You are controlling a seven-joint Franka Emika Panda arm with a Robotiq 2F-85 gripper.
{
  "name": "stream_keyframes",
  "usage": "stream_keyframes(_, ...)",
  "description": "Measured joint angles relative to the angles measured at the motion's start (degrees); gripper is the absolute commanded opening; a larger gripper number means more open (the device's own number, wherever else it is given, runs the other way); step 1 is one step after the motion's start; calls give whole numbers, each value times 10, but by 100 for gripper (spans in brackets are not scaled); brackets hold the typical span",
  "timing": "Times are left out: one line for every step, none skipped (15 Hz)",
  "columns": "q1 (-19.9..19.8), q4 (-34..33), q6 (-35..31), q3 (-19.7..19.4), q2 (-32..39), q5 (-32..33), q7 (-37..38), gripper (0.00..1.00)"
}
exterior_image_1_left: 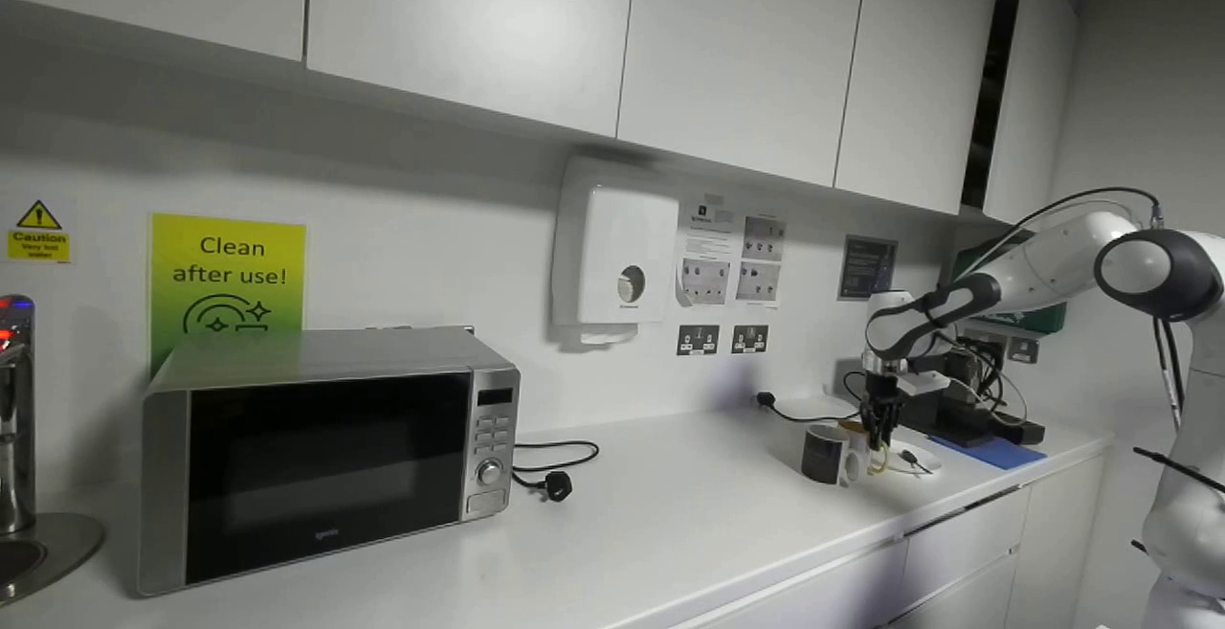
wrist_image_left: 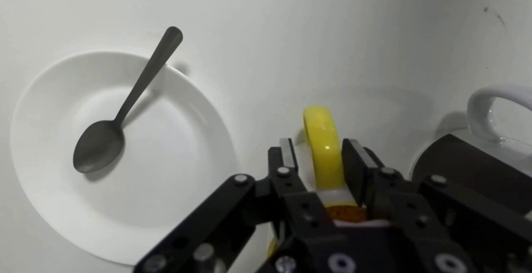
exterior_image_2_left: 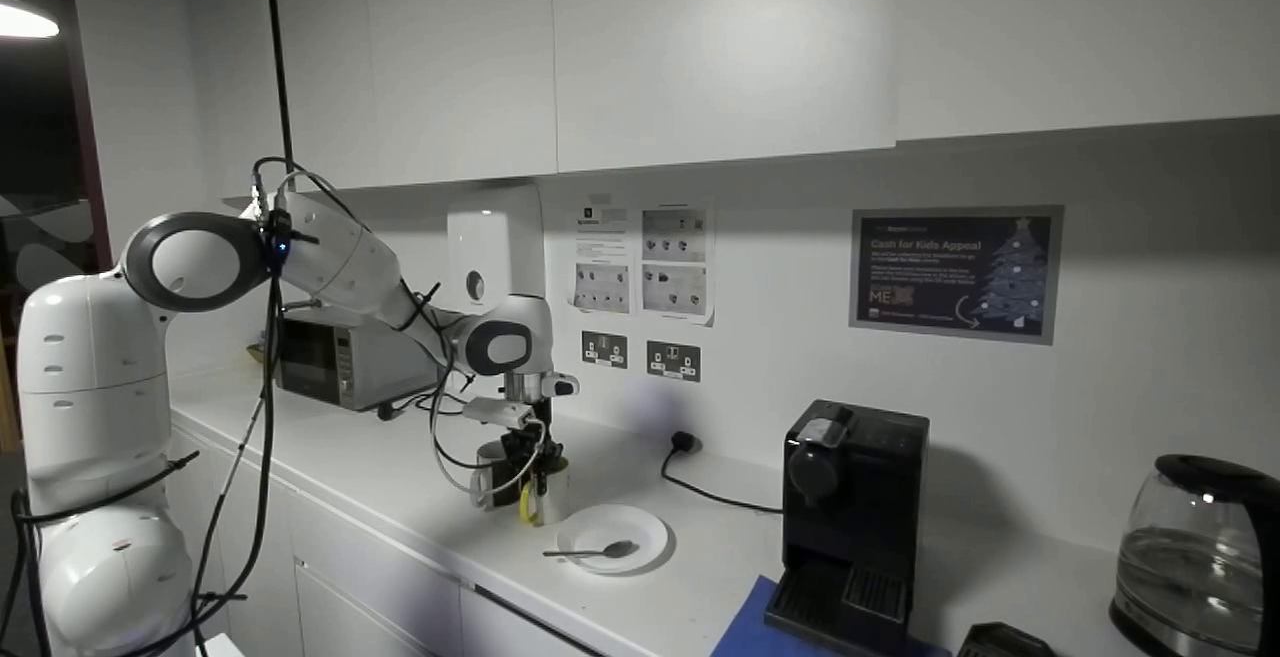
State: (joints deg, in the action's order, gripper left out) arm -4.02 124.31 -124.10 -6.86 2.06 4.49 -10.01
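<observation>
A white mug [exterior_image_2_left: 557, 499] with a yellow handle [wrist_image_left: 324, 144] and a brown-orange inside stands upright on the counter. My gripper [wrist_image_left: 320, 151] points down at it, one finger on each side of the handle. A gap shows between the left finger and the handle; the right finger is very near or touching it, I cannot tell which. The gripper hides much of the mug in the wrist view. A black and white mug [exterior_image_1_left: 823, 455] stands close beside, also in the wrist view [wrist_image_left: 469, 173]. A white plate [wrist_image_left: 178, 181] with a dark spoon [wrist_image_left: 99, 146] lies on the opposite side.
A microwave [exterior_image_1_left: 330, 476] stands along the counter [exterior_image_1_left: 612, 533]. A black coffee machine [exterior_image_2_left: 855, 497] stands on a blue mat [exterior_image_2_left: 738, 627], with a glass kettle [exterior_image_2_left: 1185, 557] farther along. A plug with a black cable [exterior_image_2_left: 683, 442] lies near the wall. Cabinets [exterior_image_1_left: 746, 55] hang above.
</observation>
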Motion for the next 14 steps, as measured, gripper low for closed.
stream_keyframes(0, 0, 0, 0, 1, 0, 0, 0)
stream_keyframes(0, -1, 0, 0, 1, 0, 0, 1)
stream_keyframes(0, -1, 1, 0, 1, 0, 0, 5)
stream_keyframes(-1, -2, 1, 0, 1, 0, 0, 4)
stream_keyframes(-1, -2, 1, 0, 1, 0, 0, 5)
stream_keyframes(-1, -2, 1, 0, 1, 0, 0, 5)
stream_keyframes(-1, -3, 1, 0, 1, 0, 0, 5)
stream_keyframes(-1, -5, 1, 0, 1, 0, 0, 5)
stream_keyframes(-1, -6, 1, 0, 0, 0, 0, 5)
stream_keyframes(-1, -9, 1, 0, -1, 0, 0, 5)
stream_keyframes(-1, -11, 1, 0, -2, 0, 0, 5)
stream_keyframes(-1, -14, 1, 0, -5, 1, 0, 5)
stream_keyframes(-1, -15, 1, 1, -10, 1, 0, 5)
stream_keyframes(-1, -15, 1, 1, -16, 4, 0, 5)
